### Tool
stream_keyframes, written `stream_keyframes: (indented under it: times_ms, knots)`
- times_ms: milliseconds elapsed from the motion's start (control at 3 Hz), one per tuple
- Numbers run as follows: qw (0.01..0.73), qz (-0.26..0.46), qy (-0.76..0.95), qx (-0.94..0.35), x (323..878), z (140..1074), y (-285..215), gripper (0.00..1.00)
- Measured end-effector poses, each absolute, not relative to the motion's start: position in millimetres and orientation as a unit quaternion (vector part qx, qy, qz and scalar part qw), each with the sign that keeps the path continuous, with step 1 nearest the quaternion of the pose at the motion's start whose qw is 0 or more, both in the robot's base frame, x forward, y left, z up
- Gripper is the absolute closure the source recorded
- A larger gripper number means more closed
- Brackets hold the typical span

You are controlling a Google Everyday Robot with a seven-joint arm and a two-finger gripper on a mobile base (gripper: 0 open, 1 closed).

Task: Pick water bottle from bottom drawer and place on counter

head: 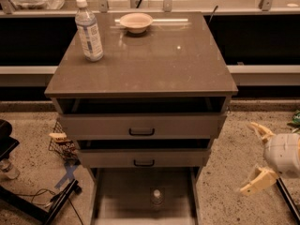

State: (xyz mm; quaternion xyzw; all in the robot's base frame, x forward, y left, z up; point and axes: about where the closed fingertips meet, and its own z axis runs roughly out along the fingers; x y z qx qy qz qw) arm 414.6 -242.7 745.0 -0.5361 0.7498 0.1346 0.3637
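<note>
The water bottle is small and clear with a white cap. It stands upright on the grey floor of the open bottom drawer, near the middle front. My gripper is at the right edge of the view, to the right of the cabinet and level with the lower drawers. Its two pale fingers are spread apart and hold nothing. The counter is the glossy brown top slab above the drawers.
A bottle with a white-blue label stands at the counter's back left. A pale bowl sits at the back middle. The two upper drawers with black handles are slightly pulled out. A wire basket and black stand legs lie left.
</note>
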Motion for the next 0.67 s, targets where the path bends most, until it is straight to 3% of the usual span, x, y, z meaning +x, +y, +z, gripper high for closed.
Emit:
stream_keyframes:
  times_ms: [667]
  knots:
    - [0.412,0.134,0.725,-0.535,385.0,650.9,-234.7,0.0]
